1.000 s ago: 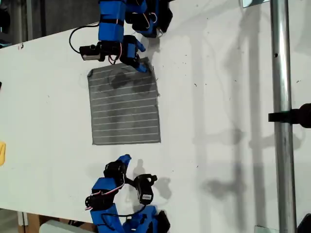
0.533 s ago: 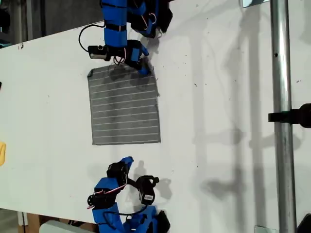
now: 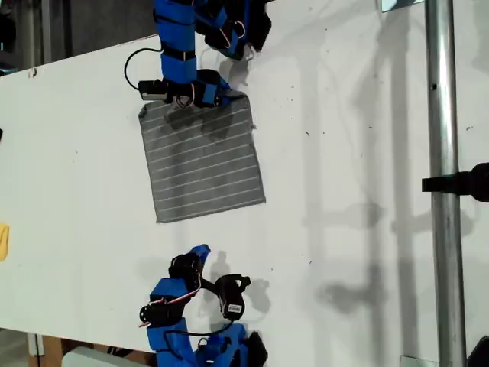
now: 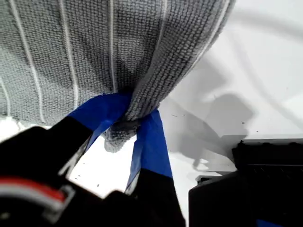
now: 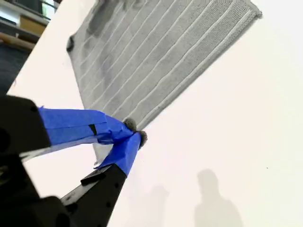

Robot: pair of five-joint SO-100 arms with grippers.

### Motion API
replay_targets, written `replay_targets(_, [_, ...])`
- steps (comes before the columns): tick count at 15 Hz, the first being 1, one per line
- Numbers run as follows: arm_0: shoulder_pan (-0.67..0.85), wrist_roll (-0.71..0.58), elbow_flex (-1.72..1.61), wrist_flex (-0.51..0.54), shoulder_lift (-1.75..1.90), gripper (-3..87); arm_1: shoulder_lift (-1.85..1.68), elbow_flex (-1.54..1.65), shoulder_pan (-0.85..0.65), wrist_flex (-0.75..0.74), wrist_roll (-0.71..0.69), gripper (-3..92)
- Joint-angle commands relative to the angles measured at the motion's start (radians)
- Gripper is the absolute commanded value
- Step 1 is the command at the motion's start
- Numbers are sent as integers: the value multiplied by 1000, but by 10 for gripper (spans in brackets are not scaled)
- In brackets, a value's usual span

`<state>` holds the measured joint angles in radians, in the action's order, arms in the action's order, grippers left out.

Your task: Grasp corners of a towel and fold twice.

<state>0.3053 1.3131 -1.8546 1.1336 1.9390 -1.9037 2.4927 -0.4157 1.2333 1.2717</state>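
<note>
The white table [image 3: 344, 153] fills the exterior view, with a metal pole [image 3: 443, 191] running down that view's right side. The towel [image 3: 202, 160] lies spread flat on the table towards the exterior view's left, between my two arms and slightly skewed to the table edges. It is nearer the first arm than the second. My first gripper [image 4: 124, 124] is clenched on one of the corners [image 4: 118, 135], on the towel's edge far from the second arm and towards the exterior view's right. The cloth bunches into a tight fold between the blue fingers, and a small tuft pokes out behind them. My second gripper [image 3: 197, 251] sits well apart from the towel's near edge. Its fingers are pressed together at the tips and, as far as I can judge, hold no cloth, though a little grey shows at the tips in its wrist view. The main risk I see is the one-sided hold. If the first arm lifts or drags while the other corner lies free, the towel may pivot, skew further and fold crooked. The pinch is also shallow, so the corner may slip out under tension. The second gripper has to open before it can take a corner, or it would only push the cloth. I can read no brand, label or writing.
</note>
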Motion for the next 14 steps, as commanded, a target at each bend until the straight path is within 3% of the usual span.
replay_targets(1, [-37, -12, 104, -6, -57, -28, -2, -20, 17, -8, -3, -2])
replay_targets(4, [-129, -89, 256, 34, -209, -21, 0, -25, 31, -14, -5, -2])
replay_targets(7, [-198, -109, 327, -12, -256, 205, 3, -25, 18, -17, -21, -2])
replay_targets(10, [-219, -225, 561, 106, -400, 303, 5, -25, 12, -20, -29, -2])
replay_targets(14, [-222, -287, 859, 166, -723, 258, 5, -25, 14, -20, -32, -2])
